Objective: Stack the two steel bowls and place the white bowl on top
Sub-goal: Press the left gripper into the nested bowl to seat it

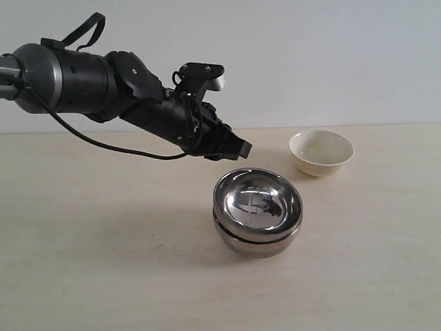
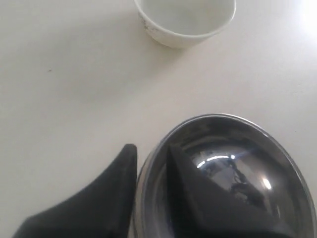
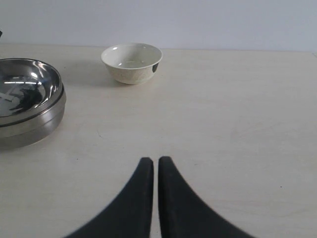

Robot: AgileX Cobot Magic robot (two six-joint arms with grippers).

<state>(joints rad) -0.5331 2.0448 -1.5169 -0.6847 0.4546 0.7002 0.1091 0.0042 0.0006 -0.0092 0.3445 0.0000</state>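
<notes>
At table centre: two steel bowls nested one inside the other, so stacking looks done. Behind and to the right, well apart: white bowl, upright, empty. Left gripper just above stack's rear-left rim, jaws parted, holding nothing. Right gripper low over table, jaws nearly touching, empty. Step in hand, likely: closing left jaws on stack's rim. White bowl then calls for lifting clear, reaching across, pinching its rim, centring over stack.

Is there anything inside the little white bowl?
Empty. The white bowl stands upright on the table, and its inside shows only bare glossy cream.
</notes>
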